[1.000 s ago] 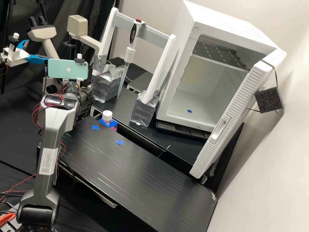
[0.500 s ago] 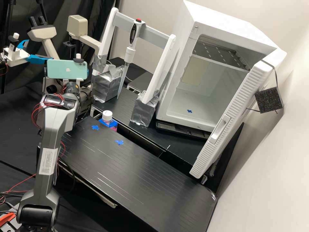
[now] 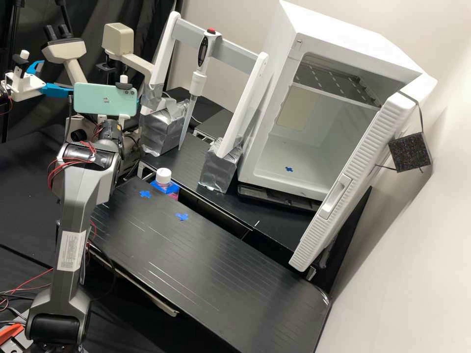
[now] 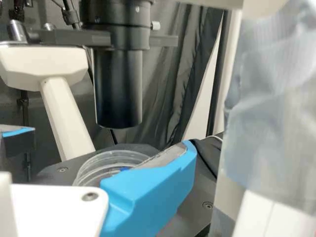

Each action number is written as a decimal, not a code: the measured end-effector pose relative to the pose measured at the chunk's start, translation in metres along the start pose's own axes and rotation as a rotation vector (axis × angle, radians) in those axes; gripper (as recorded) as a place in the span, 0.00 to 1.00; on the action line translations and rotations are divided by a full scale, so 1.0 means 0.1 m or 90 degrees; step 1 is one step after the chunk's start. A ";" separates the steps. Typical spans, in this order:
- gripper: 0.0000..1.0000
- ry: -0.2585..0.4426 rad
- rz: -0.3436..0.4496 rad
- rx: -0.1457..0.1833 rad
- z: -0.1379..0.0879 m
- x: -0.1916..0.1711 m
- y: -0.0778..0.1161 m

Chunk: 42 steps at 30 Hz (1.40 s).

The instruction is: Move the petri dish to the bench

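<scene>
The black, grooved counter (image 3: 216, 264) runs across the front, with a white, box-shaped cabinet (image 3: 274, 98) behind it, its ribbed door (image 3: 358, 171) open. The dark grey jointed arm (image 3: 73, 215) stands at the counter's left end. Beyond it is a cream microscope (image 3: 119, 39). Nearby, a white-and-grey frame (image 3: 243, 105) with foil-like wrapped feet carries a white pipette (image 3: 197, 83), tip down. A mint-green phone (image 3: 105, 99) is mounted at the arm's far end. A white-capped bottle (image 3: 164, 175) stands just behind the counter's edge. The bright blue fingers (image 4: 148, 190) are spread wide at the microscope, gripping nothing. The clear, round petri dish (image 4: 101, 162) lies on the microscope's dark stage, below a black cylinder (image 4: 118, 91), partly hidden by one finger. Two small blue tape crosses (image 3: 182, 216) mark the counter.
</scene>
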 end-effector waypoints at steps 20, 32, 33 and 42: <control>1.00 -0.044 0.002 -0.017 0.16 0.15 -0.07; 1.00 -0.060 -0.035 -0.016 0.17 0.23 -0.26; 1.00 -0.060 -0.034 -0.016 0.16 0.24 -0.25; 1.00 -0.066 -0.035 -0.018 0.14 0.28 -0.22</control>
